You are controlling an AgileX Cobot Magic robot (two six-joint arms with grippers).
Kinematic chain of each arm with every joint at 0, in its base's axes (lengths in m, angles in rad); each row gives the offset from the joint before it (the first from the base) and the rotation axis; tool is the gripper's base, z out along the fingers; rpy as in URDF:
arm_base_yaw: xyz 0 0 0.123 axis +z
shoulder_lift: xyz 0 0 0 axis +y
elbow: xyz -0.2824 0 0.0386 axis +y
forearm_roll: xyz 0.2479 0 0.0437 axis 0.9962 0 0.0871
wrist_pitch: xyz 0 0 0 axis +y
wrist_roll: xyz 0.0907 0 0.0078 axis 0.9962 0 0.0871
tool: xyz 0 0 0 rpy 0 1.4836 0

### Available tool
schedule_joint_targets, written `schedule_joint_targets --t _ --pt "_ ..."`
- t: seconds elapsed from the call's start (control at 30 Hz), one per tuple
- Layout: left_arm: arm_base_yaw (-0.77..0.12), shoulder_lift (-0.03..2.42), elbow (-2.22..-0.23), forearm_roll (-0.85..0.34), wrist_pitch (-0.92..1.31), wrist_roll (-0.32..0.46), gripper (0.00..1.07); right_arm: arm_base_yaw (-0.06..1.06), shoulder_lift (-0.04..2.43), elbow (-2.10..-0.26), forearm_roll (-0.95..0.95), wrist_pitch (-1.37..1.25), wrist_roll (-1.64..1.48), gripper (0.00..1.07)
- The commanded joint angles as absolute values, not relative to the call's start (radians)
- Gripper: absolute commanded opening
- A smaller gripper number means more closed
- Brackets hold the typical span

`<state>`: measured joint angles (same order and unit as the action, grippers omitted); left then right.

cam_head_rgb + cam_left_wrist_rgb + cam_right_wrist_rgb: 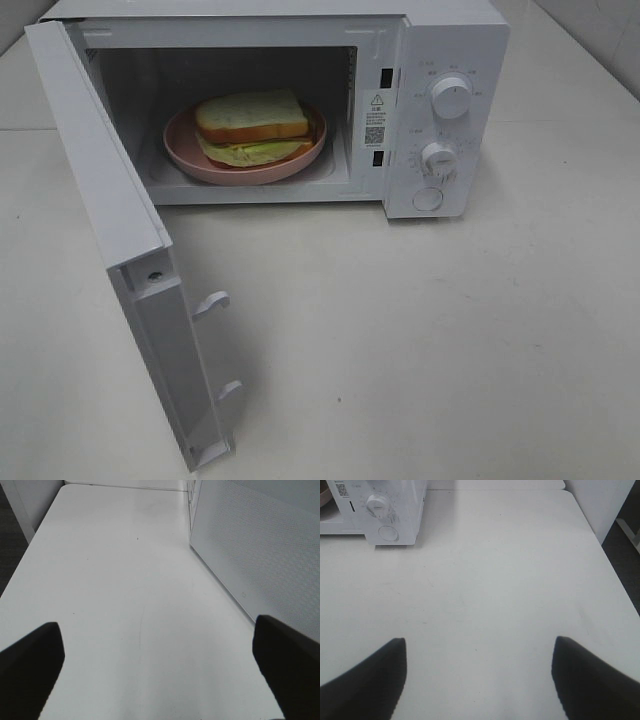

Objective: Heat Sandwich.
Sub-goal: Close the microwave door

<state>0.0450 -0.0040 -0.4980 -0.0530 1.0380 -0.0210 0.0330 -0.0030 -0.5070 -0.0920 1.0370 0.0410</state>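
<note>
The sandwich (250,115) sits on its plate (178,138) inside the microwave (455,45), door (100,180) wide open. Left gripper (160,665) and right gripper (480,675) stand open, empty. Pushing the door shut likely comes next.

Dark fingers (365,685) spread wide, white table (490,580), microwave (402,500) beyond

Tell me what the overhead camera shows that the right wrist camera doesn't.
Only the high view shows the sandwich on its pink plate inside the microwave, and the door standing open. Only the right wrist view shows the right gripper, open and empty over the table. Both show the microwave's lower dial, its round button and the white table.
</note>
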Motion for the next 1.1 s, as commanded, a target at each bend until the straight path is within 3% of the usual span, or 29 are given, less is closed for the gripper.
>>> schedule_joint_targets --t 0.03,1.1 --pt "0.047 -0.033 -0.494 -0.059 1.034 -0.022 0.98 0.027 -0.031 -0.505 -0.092 1.025 0.038 0.76" --pt "0.047 -0.033 -0.494 -0.059 1.034 -0.022 0.98 0.027 -0.031 -0.506 -0.092 1.025 0.039 0.76"
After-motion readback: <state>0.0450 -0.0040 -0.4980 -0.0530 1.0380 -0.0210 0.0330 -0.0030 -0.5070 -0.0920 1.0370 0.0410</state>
